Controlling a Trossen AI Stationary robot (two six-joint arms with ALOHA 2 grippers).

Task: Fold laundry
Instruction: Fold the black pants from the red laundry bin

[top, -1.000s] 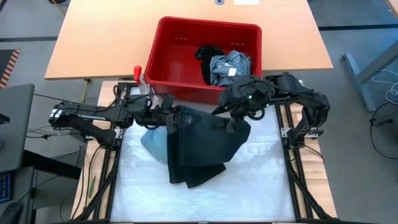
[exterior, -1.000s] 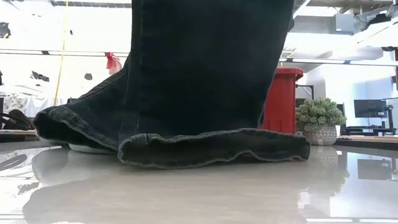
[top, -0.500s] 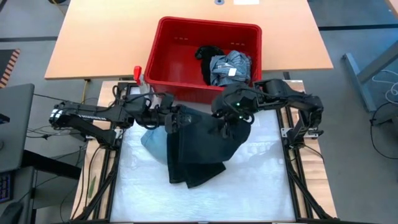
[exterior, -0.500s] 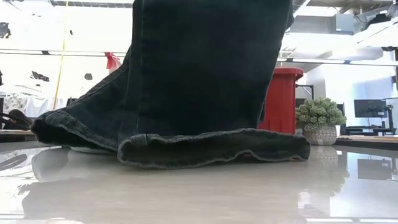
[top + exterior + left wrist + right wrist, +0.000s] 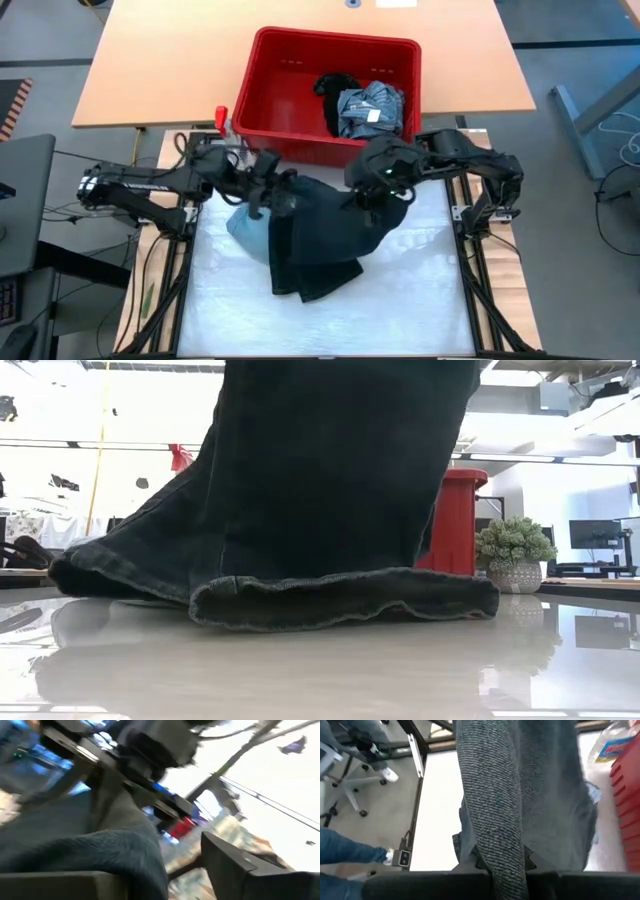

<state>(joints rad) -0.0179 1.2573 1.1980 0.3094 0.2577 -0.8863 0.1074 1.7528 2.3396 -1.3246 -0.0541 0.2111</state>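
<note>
My right gripper is clamped on the dark jeans, a fold pinched between my fingers. The jeans drape onto the white table, hem resting flat. My left gripper sits at their other edge; it is opening. More clothes wait in the red basket.

You have a dark navy garment draped over a light blue one on the table, its upper edge lifted and its hem on the surface.
</note>
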